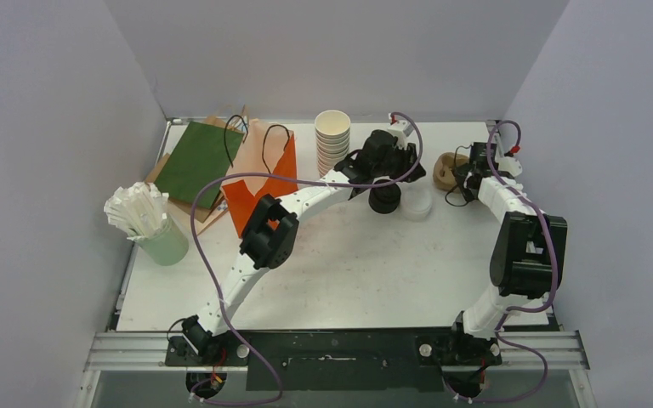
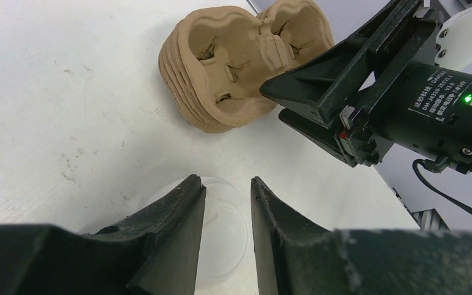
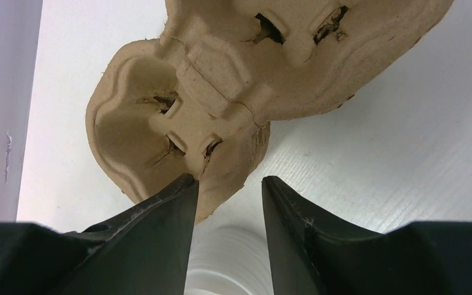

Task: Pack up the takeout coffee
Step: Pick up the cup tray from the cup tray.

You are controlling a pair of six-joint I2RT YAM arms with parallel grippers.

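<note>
A pale cup (image 1: pixel 167 245) of white straws (image 1: pixel 136 211) stands at the left edge of the desk (image 1: pixel 349 272). Behind it lie flat green bags (image 1: pixel 197 161), and beside those an orange bag (image 1: pixel 265 189) stands upright. Next comes a stack of lidless white cups (image 1: pixel 332 140). Just right of them the left pincer (image 2: pixel 226 184) hangs over the white lids (image 2: pixel 226 236), its jaws a narrow gap apart with nothing between them. The black lids (image 1: pixel 384 201) sit just left of the white ones. Farther right, a stack of brown pulp trays (image 2: pixel 221 67) lies at the back of the desk. The right pincer (image 3: pixel 228 181) points at the trays' edge, its jaws parted and gripping nothing. One fingertip (image 3: pixel 181 187) meets the rim, though I cannot tell whether it touches. I cannot tell where the coffee is, as no view shows a capped cup clearly.
</note>
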